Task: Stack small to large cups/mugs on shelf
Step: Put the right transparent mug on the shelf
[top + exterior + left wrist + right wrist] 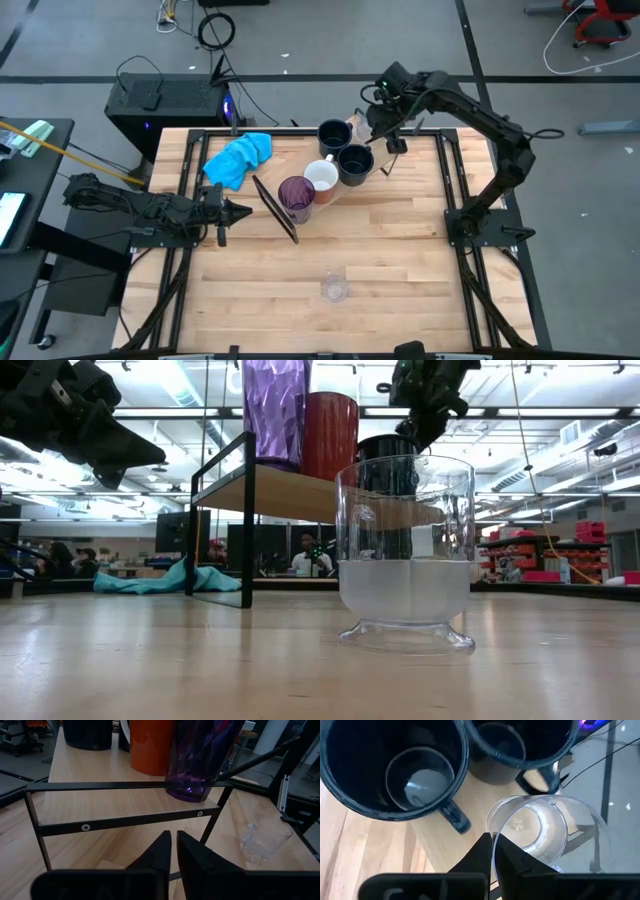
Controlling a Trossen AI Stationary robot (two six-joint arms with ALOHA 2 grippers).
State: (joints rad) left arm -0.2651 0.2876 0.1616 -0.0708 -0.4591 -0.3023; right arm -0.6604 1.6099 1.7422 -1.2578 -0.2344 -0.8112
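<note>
The shelf [100, 765], a light board on a black wire frame, stands at the table's far middle. On it stand the purple tumbler [296, 197], a mug [322, 176] that is white inside and orange-red outside, and two dark navy mugs [355, 163] [334, 135]. My right gripper [493, 845] is above the shelf's far end, shut on a small clear glass [545, 830] beside the navy mugs. A second clear glass [334, 288] stands upright on the table near the front. My left gripper [173, 845] is shut and empty, level with the shelf's left side. My right gripper pinches the clear glass's rim [493, 836], one finger inside the glass and one outside. The fingers come from above, pointing down. The glass stays upright, mouth up; whether its base rests on the shelf does not show.
A blue cloth [240, 157] lies on the table's far left, left of the shelf. Bare tabletop [400, 250] stretches across the near half around the standing glass. People sit in the room beyond the table.
</note>
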